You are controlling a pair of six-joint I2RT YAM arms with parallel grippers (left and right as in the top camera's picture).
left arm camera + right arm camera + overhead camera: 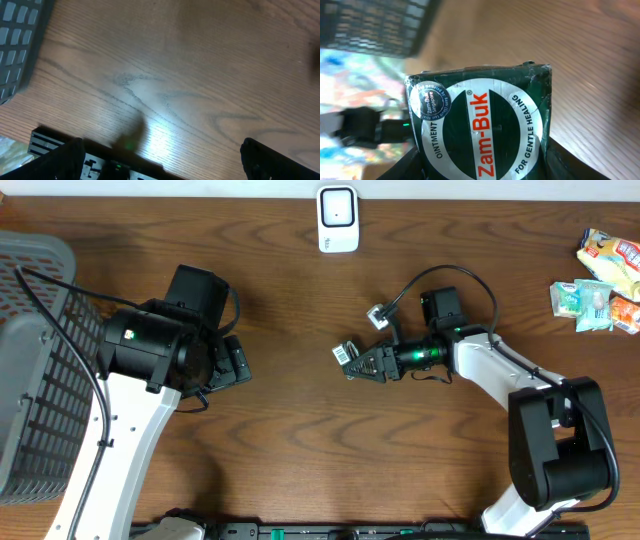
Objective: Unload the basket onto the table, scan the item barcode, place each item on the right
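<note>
The wooden bench lay bare through its middle and along most of its far edge, the widest open stretch running between the two arms and on toward the near edge, where a black rail ran along the front. At the middle of the far edge stood a white barcode scanner, upright and alone, with bare wood on both sides of it. The left edge was taken up by a grey mesh basket – its grid wall showed plainly from overhead, but what it held I could not tell. The left arm rose just beside that basket, and the left gripper hung over bare wood with its fingers spread wide and nothing between them; its wrist camera saw only wood grain, a corner of the basket and the rail. Near the far right corner a small cluster of bright snack packets lay loose on the bench, well apart from everything else. The right gripper reached leftward over the centre of the bench and pinched a dark green Zam-Buk ointment box between its fingers – the barcode label faced up toward the overhead camera, the printed face toward the wrist camera. The box was well apart from the scanner, on its near side.
</note>
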